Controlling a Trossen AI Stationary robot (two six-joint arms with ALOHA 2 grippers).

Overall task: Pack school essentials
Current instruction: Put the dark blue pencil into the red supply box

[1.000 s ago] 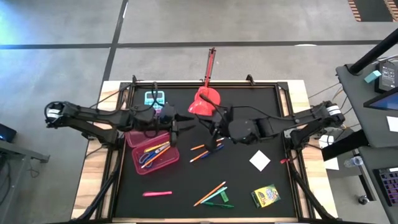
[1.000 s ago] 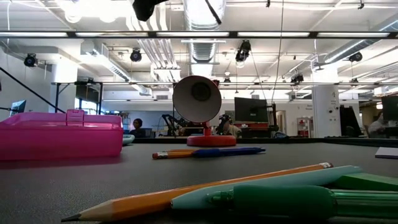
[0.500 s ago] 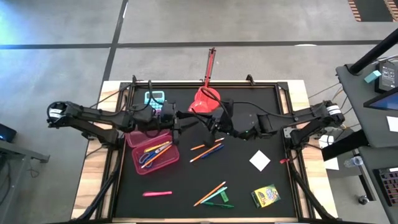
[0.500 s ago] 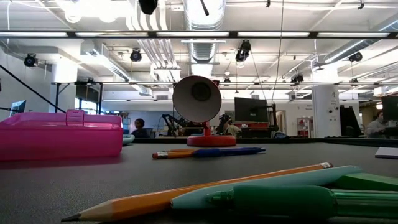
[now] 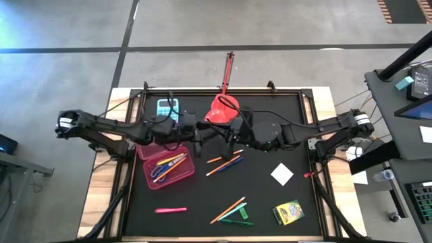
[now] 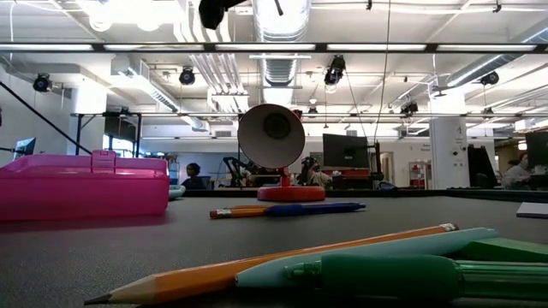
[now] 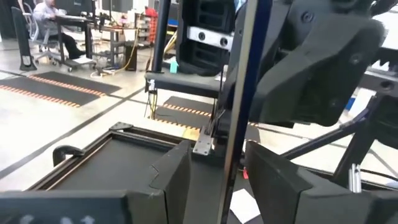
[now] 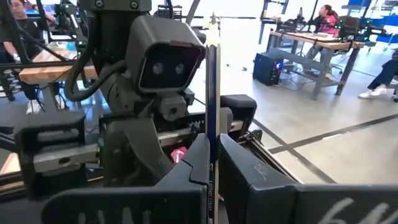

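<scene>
Blue pen (image 8: 210, 106) — both arms level, mid-table

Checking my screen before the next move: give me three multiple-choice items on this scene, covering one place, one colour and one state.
1. Where is the highlighter?
A. in the box
B. on the mat, apart from the box
C. on the calculator

2. What colour is the box?
A. pink
B. blue
C. white

3. What is the right gripper doing?
A. open, empty
B. shut on scissors
C. shut on a pen

Answers:
1 B, because the high view shows it alone on bare mat.
2 A, because its walls are pink in the high and low views.
3 C, because in the right wrist view the fingers close on an upright pen.
</scene>
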